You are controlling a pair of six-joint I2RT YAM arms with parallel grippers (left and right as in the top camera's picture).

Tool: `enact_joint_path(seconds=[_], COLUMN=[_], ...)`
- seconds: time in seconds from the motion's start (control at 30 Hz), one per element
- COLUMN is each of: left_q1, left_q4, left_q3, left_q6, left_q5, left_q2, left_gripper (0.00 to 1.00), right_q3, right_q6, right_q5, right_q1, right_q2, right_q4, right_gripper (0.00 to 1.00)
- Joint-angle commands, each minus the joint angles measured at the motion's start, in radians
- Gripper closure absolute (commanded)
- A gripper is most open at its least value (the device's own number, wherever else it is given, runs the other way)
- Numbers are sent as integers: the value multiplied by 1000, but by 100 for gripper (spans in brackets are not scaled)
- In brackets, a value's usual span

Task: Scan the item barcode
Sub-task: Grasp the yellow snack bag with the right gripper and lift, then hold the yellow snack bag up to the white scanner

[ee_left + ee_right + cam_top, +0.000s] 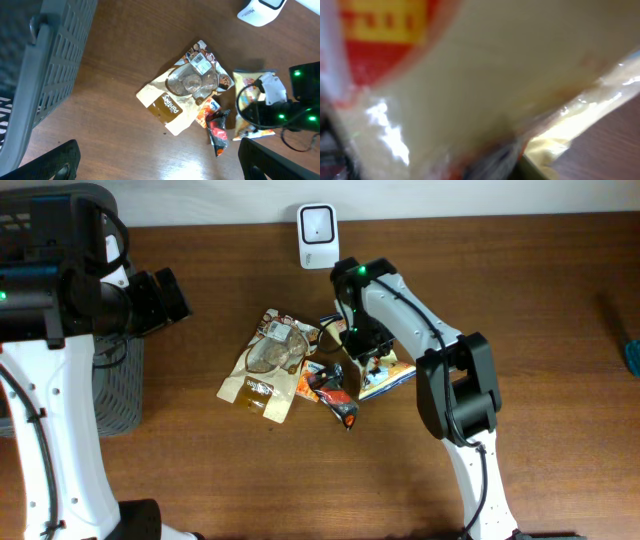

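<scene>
A white barcode scanner (317, 235) stands at the table's far edge, also in the left wrist view (260, 10). In front of it lies a heap of snack packets. It holds a brown pouch (268, 360) with a clear window and a white label (201, 58), a small red and black packet (340, 405), and a yellow packet (392, 375). My right gripper (368, 350) is down on the yellow packet, which fills the blurred right wrist view (495, 65) and hides the fingers. My left gripper (160, 162) hangs open and empty, high above the table's left side.
A grey mesh basket (120, 380) stands at the left edge, close beside my left arm, and shows large in the left wrist view (45, 60). A teal object (632, 358) pokes in at the right edge. Bare wood lies in front of the heap.
</scene>
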Motion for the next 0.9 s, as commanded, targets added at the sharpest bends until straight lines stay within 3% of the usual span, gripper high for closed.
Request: enact_joint_path(seconds=[0.0,0.07,0.2,0.33,0.47,0.87], left_q1=[-3,-3,-3,-3,-3,-3], left_q4=[-1,-1,-1,-1,-1,-1], left_q3=[2,2,2,2,2,2], left_q6=[-10,-10,-10,-10,-10,-10], left_q5=[-3,-3,-3,-3,-3,-3], left_q2=[-4,-4,-4,-4,-4,-4], left_gripper=[1,1,1,1,1,1], right_q3=[98,193,341,364,364,364], right_q6=[8,-6,-206,-298,-348,-348], right_q5=[-22,-89,-453,-834,-1073,-1133], right_q1=[-39,-57,-98,-165,-206,-206], right_q2=[32,31,31,20,20,20], right_q4=[-67,-151,-319,-327,-326,-326], right_gripper=[83,96,96,96,96,96])
